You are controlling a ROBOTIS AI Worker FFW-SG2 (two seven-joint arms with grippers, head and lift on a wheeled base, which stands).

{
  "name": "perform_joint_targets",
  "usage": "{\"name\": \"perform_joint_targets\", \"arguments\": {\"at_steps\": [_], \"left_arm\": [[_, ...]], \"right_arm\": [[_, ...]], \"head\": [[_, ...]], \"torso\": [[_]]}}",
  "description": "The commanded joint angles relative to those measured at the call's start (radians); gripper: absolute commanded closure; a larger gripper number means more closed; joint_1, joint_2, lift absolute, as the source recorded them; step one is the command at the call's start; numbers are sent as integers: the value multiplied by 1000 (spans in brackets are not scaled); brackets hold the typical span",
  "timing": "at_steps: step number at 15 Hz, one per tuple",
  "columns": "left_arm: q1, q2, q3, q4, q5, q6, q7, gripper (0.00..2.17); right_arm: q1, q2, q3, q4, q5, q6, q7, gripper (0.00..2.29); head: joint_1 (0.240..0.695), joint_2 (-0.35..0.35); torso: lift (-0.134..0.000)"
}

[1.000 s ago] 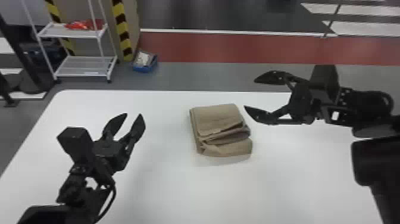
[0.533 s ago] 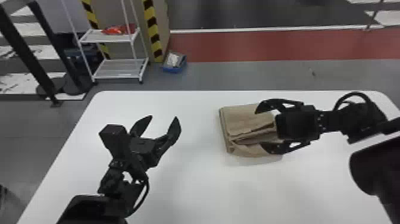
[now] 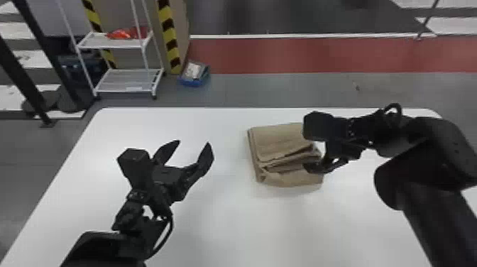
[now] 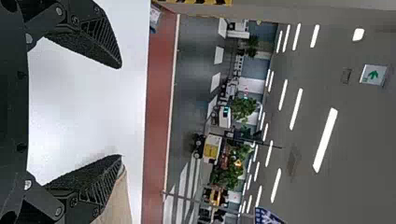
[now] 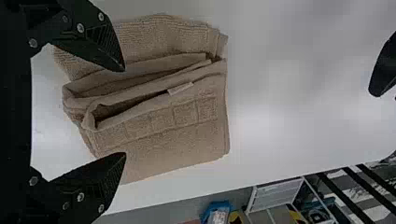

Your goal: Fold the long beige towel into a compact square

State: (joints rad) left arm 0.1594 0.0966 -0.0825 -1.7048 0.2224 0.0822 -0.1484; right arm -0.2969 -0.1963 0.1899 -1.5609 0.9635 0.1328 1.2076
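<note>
Head view: beige towel point(image 3: 277, 142) (layered, squarish).

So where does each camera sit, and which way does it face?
Head view: on the head, looking forward and down at the table and towel; left arm and right arm show.
Left wrist view: on the left wrist, looking out past the open left claw, beyond the table, to ceiling lights.
Right wrist view: on the right wrist, looking down at the towel past the open right claw.
Shared: head and right wrist views both show the towel and white shelf.
</note>
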Motion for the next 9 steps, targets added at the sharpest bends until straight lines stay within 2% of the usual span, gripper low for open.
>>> {"name": "perform_joint_targets", "arguments": {"at_steps": [1,9], "left_arm": [[-4,0,-2,4,0,0,0,232],[-27,0,-19,36,0,0,-7,232]], "right_arm": [[2,5,17,15,3,11,-2,289],[10,31,52,64,37,23,-72,313]], "head": [[695,19],[695,32]], "torso": [[-118],[-118]]}}
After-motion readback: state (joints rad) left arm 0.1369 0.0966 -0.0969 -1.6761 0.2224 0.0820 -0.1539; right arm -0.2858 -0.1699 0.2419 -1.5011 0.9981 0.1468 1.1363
